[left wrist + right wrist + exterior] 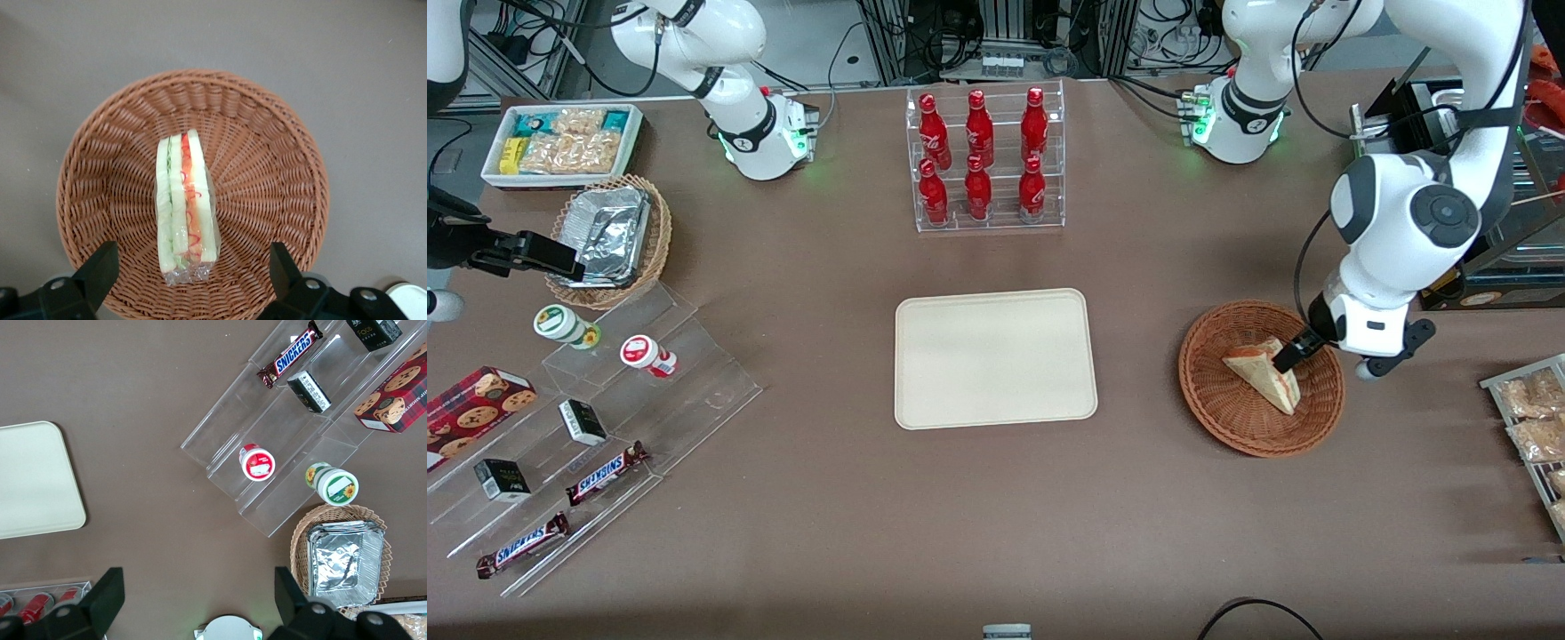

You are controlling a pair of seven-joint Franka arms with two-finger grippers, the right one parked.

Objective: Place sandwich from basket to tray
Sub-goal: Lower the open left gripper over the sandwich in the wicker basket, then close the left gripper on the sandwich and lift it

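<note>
The sandwich point(1264, 375) is a wrapped wedge of white bread with red and green filling, lying in the reddish-brown wicker basket point(1218, 404) toward the working arm's end of the table. In the left wrist view the sandwich point(185, 203) stands on edge in the basket point(267, 167). My left gripper point(1291, 354) is well above the sandwich in the basket, open point(190, 270) and clear of it. The cream tray point(995, 357) lies bare at the table's middle.
A clear rack of red bottles point(984, 157) stands farther from the front camera than the tray. A wire rack of packets point(1534, 418) lies at the working arm's end. A stepped acrylic shelf with snacks point(596, 427), a foil basket point(609, 238) and a white bin point(560, 142) lie at the parked arm's end.
</note>
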